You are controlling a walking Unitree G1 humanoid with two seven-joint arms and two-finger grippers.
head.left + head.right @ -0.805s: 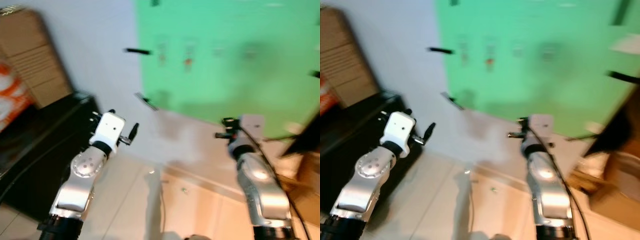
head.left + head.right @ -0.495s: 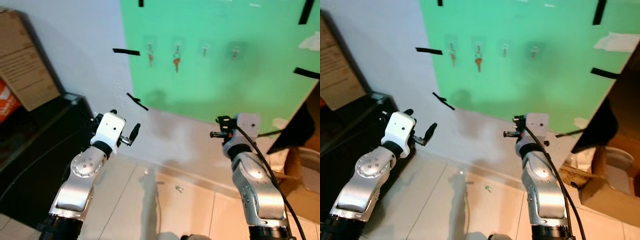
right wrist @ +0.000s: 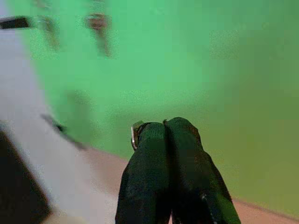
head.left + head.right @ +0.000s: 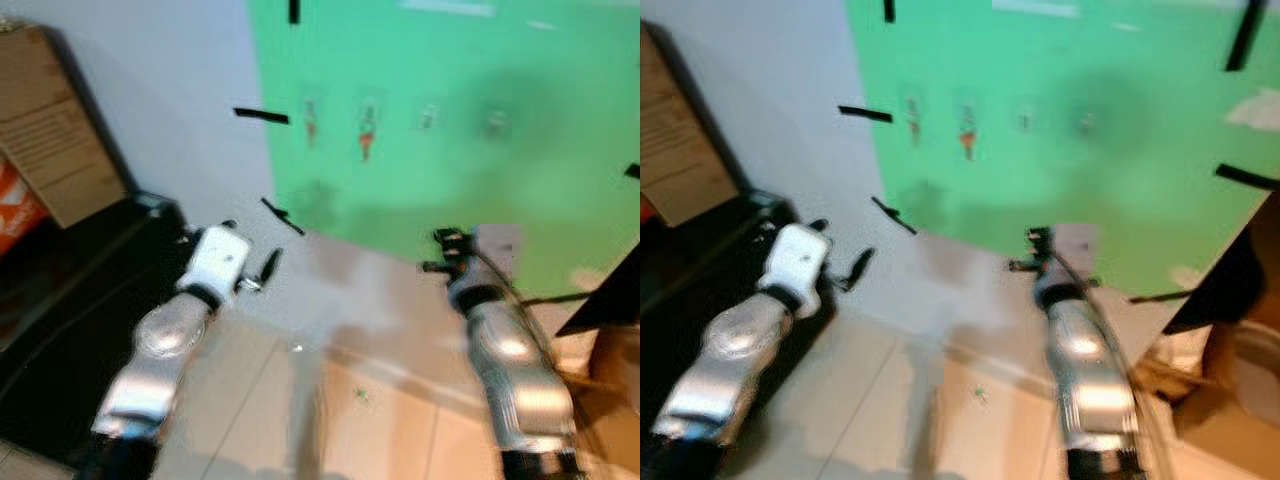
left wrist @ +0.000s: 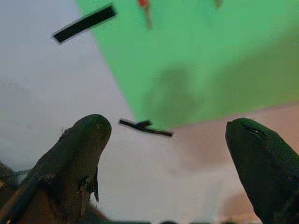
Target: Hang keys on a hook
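Blurred now, view shifted slightly; right gripper (image 3: pixel 164 125) jaws pinch a key ring (image 3: pixel 134 132) mid-frame below green board (image 4: pixel 450 120); left gripper (image 5: pixel 168 140) jaws spread.

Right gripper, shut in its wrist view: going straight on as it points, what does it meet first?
Probably the green sheet on the wall, below the hanging keys; the right gripper has nothing nearer in line, though blur hides depth.

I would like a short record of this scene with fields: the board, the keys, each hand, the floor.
board: green board on the wall, black tape strips at its edges
hooks: four in a row; the image is blurred
keys: two hang on the two leftmost hooks, one with an orange head
left hand: open, holds nothing, pointed at the wall
right hand: shut on a small metal ring, facing the board
floor: small object on the tiles
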